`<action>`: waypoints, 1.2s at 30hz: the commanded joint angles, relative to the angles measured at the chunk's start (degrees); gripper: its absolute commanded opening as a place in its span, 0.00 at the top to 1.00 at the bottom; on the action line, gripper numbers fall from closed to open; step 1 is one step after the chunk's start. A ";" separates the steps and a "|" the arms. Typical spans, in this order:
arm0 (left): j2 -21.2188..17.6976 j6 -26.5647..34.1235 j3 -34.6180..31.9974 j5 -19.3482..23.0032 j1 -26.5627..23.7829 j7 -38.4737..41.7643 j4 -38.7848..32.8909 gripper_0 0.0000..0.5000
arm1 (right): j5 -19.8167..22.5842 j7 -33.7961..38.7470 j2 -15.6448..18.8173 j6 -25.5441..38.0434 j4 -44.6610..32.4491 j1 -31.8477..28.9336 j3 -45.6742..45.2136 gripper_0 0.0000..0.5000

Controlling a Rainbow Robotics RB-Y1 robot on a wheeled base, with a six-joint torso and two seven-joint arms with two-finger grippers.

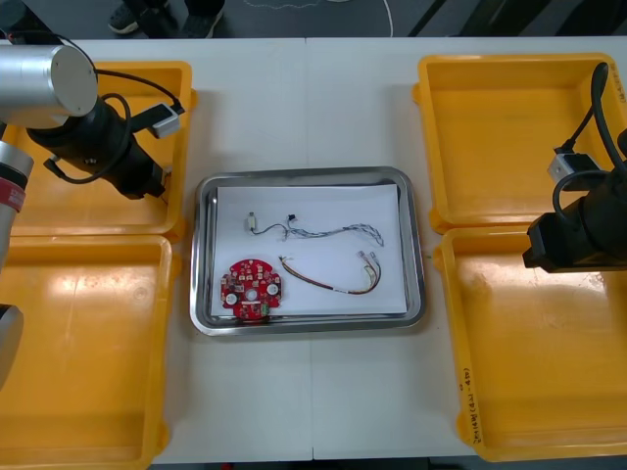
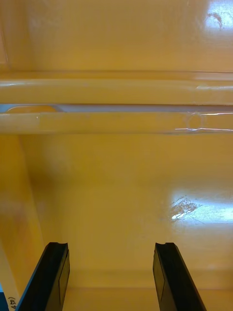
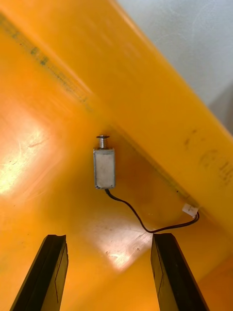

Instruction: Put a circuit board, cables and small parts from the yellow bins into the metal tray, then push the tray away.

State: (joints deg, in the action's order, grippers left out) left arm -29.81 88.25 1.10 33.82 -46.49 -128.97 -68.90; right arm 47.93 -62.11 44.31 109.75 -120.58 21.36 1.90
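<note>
The metal tray (image 1: 201,257), white inside, lies at the table's middle. In it are a round red circuit board (image 1: 251,287), a twisted blue and white cable (image 1: 338,231), a red and yellow cable (image 1: 328,281) and a small metal part (image 1: 253,223). My left gripper (image 3: 109,274) is open inside the far left yellow bin (image 1: 118,220), by its wall nearest the tray. Just beyond its fingers another small metal part (image 3: 104,167) with a thin black cable (image 3: 145,224) rests on the bin floor against the wall. My right gripper (image 2: 111,277) is open over a bare bin floor.
The right arm (image 1: 578,240) hangs at the seam between the two right yellow bins (image 1: 509,137), whose rims (image 2: 116,104) cross ahead of its fingers. The near left bin (image 1: 78,352) and near right bin (image 1: 549,372) hold nothing visible. Bare table surrounds the tray.
</note>
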 commanded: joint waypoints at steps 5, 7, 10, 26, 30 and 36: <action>2.21 -1.24 -1.01 -1.47 0.70 3.81 -2.20 0.02 | -0.29 2.52 -0.01 0.25 -1.67 -0.44 -1.63 0.00; 2.57 -1.33 -1.01 -1.83 0.70 3.99 -2.11 0.04 | -0.29 2.52 -0.01 0.25 -1.67 -0.44 -1.63 0.00; 3.18 -1.42 -1.01 -2.53 0.70 4.25 -2.11 0.07 | -0.29 2.52 -0.01 0.25 -1.67 -0.44 -1.63 0.00; 3.18 -3.53 -0.49 -3.58 2.81 4.25 -1.94 0.14 | -0.29 2.52 -0.01 0.25 -1.67 -0.44 -1.63 0.00; 3.18 -3.44 -0.49 -3.58 3.07 3.99 -1.94 0.35 | -0.29 2.52 -0.01 0.25 -1.67 -0.44 -1.63 0.00; 3.18 -3.35 -0.49 -3.58 3.07 3.81 -2.02 0.90 | -0.29 2.52 -0.01 0.25 -1.67 -0.44 -1.63 0.00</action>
State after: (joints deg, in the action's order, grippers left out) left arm -27.37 85.31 1.10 30.72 -44.53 -128.96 -69.24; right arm 47.93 -62.11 44.31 109.75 -120.61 21.35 1.90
